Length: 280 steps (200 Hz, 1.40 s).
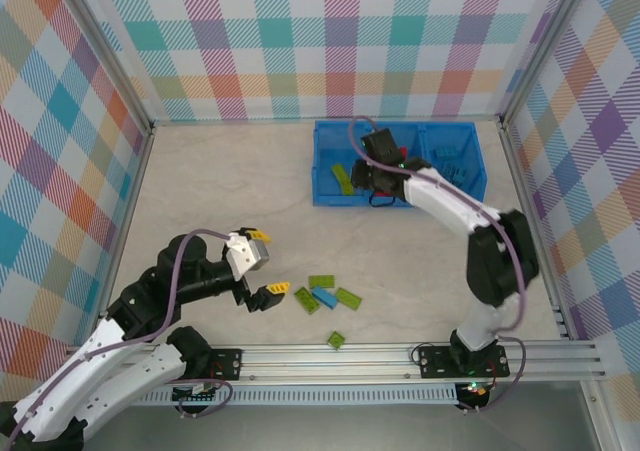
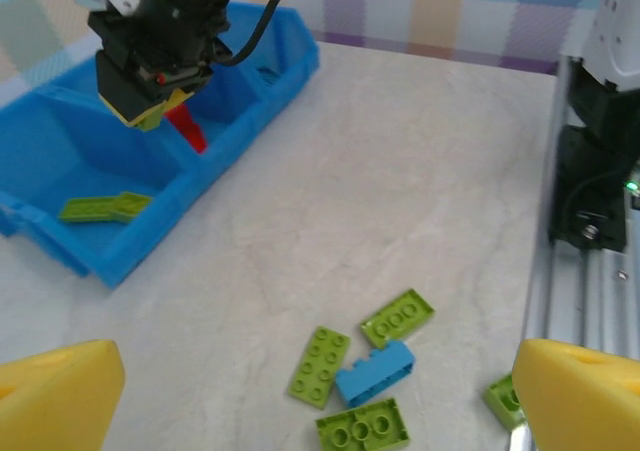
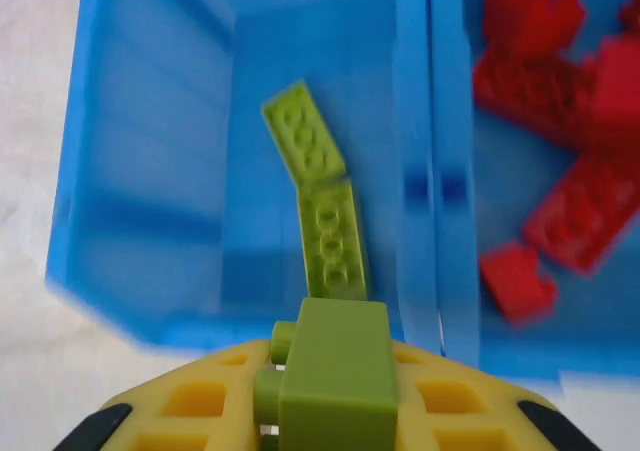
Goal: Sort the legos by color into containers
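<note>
**Held part.** One lime-green lego was clamped between the yellow fingertips of the right gripper. The jaws were closed on it, and it hung above the near wall of the bin, over the left compartment.

**Bin contents.**
- Left compartment: two green legos lay on the floor, the upper green lego and the lower green lego. They met end to end at a slight angle.
- Middle compartment: the red legos lay in a loose pile just past the divider.
- Right compartment: the blue legos lay on the floor.
- In the left wrist view, a red piece showed just under the right gripper. Whether it rested in the bin or against the divider could not be determined.

**Unsorted parts.** A loose blue lego lay on the table with three loose green legos close around it. A further single green lego lay apart from that group, near the aluminium rail.

**Left gripper.** The left gripper was positioned just left of the loose group, well apart from the bin. Its jaws were spread wide and grasped nothing.
</note>
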### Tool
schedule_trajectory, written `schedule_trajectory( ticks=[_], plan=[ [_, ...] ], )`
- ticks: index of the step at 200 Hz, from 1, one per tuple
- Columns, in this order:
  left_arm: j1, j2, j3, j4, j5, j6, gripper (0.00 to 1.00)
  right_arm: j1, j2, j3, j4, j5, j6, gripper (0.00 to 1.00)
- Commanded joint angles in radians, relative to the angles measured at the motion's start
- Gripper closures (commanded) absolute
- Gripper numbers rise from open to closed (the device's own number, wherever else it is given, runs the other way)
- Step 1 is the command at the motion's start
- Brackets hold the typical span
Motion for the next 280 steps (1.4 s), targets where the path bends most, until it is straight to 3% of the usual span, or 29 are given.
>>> schedule_trajectory(
  ticks=[1,27,47,63,90,118,157,183,204,239,264,280],
  plan=[
    [0.011,-0.015,-0.012,0.021,-0.095,-0.028,0.0,0.007,0.125,0.17,-0.048,-0.056,-0.086,0.78],
    [0.011,-0.01,-0.012,0.028,-0.1,-0.04,0.0,0.008,0.223,0.328,-0.128,-0.054,-0.088,0.58],
    [0.011,-0.002,-0.012,0.02,-0.09,-0.033,0.0,0.008,0.195,0.333,-0.148,-0.054,-0.085,0.49],
    [0.011,0.006,-0.005,0.002,-0.085,-0.011,0.0,0.011,0.125,0.281,-0.154,-0.073,-0.083,0.49],
    [0.012,0.021,0.002,-0.037,-0.083,0.028,0.0,0.065,-0.084,0.054,-0.126,-0.119,-0.122,0.49],
    [0.012,0.028,0.0,-0.042,-0.051,0.055,0.0,0.206,-0.353,-0.291,-0.08,-0.163,-0.128,0.49],
    [0.012,0.043,-0.009,-0.019,-0.042,0.048,0.0,0.501,-0.576,-0.606,-0.171,-0.109,0.288,0.51],
    [0.011,0.041,-0.004,-0.034,-0.047,0.05,0.0,0.731,-0.529,-0.631,-0.177,-0.108,0.436,0.45],
    [0.012,0.03,-0.008,-0.035,-0.047,0.054,0.0,0.831,-0.405,-0.557,-0.219,-0.118,0.432,0.39],
    [0.011,0.022,-0.01,-0.046,-0.054,0.065,0.0,0.876,-0.255,-0.489,-0.274,-0.127,0.383,0.12],
    [0.011,0.019,-0.01,-0.045,-0.053,0.065,0.0,0.879,-0.209,-0.497,-0.255,-0.143,0.328,0.11],
    [0.012,0.018,-0.009,-0.046,-0.051,0.064,0.0,0.879,-0.181,-0.499,-0.236,-0.148,0.295,0.16]
  ],
)
